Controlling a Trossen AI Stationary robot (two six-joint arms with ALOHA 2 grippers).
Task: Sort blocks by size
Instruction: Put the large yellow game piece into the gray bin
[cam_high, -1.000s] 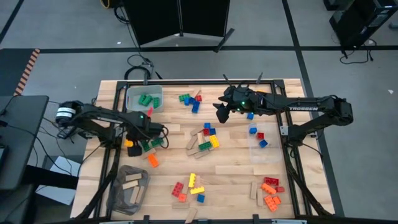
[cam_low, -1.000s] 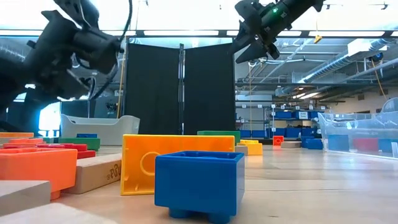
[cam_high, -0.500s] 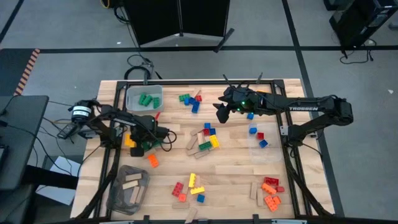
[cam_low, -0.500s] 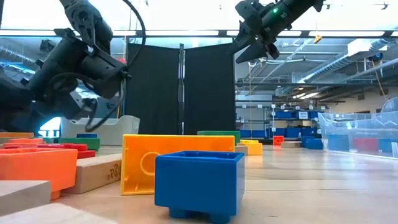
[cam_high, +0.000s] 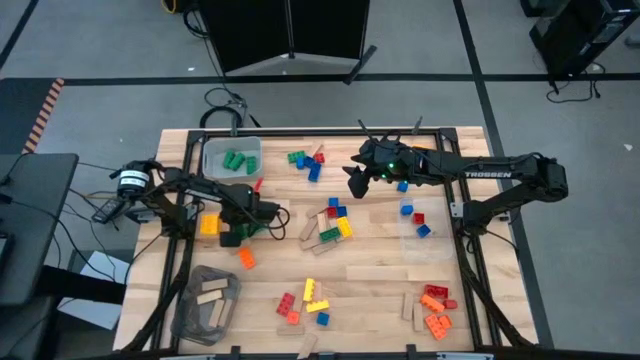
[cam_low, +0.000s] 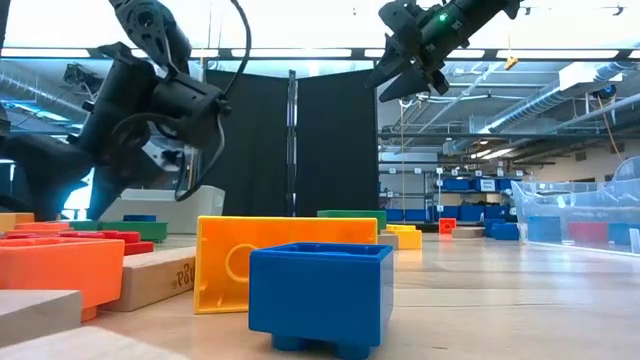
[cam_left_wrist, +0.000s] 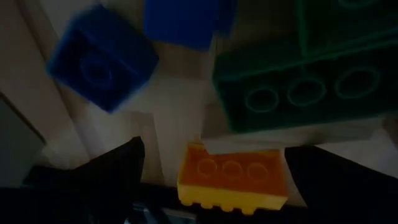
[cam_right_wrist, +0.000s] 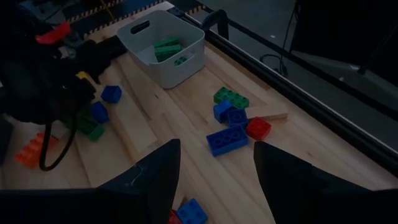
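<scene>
Change since the earlier high view: the left gripper (cam_high: 243, 222) has moved rightward along the left-centre of the frame, and more of the yellow brick (cam_high: 209, 224) now shows just left of the arm. The low view confirms it: the left arm has swung toward frame centre. The right gripper (cam_high: 357, 180) has not moved; it stays raised in the upper centre-right of the high view.

Left gripper: jaws spread wide, low over a small cluster of bricks. Its wrist view shows a 4-stud orange-yellow brick (cam_left_wrist: 232, 177) between the 2 dark fingers (cam_left_wrist: 106, 171), long axis across the gap, not clamped. Beyond it lie a dark green brick (cam_left_wrist: 311, 93), long axis running across the frame with a slight tilt, and a square blue brick (cam_left_wrist: 99, 59) turned diagonal.

Right gripper: jaws part-way apart, nothing between them in its wrist view.

Task items, high view: green bricks in the grey bin (cam_high: 232, 157) at upper left; tan wooden pieces in the clear bin (cam_high: 207, 301) at lower left; an orange brick (cam_high: 245, 258) lying diagonally below the left gripper; a mixed heap (cam_high: 332, 225) at frame centre; an orange and red group (cam_high: 436, 308) at lower right.
</scene>
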